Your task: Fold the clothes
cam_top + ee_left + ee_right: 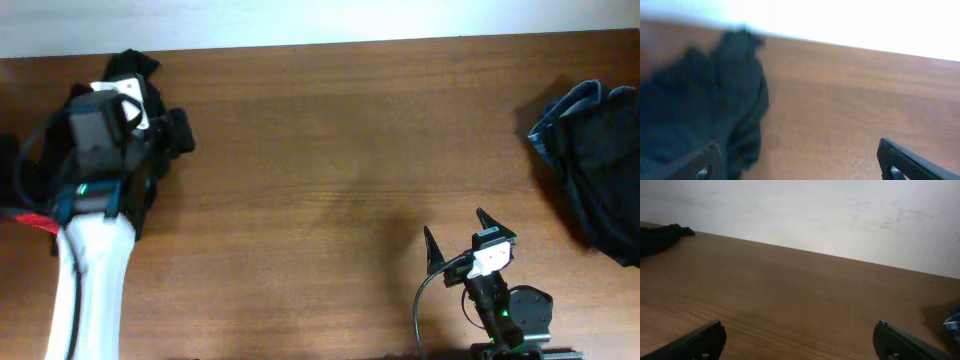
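Heaps of clothing sit at both ends of your brown wooden table [330,150]: a black heap [150,105] at far left with a red strip [30,218] showing beside it, and a dark heap [595,170] edged in blue denim at far right. From overhead your left arm covers the black heap and hides its claw. Only the left wrist view shows the left claw [800,165] spread wide, one finger over the cloth and one over bare wood, gripping nothing. Your right claw [457,228] rests released and empty near the front edge, well apart from both heaps. Its wrist view shows a plain white wall [815,215] behind the table.
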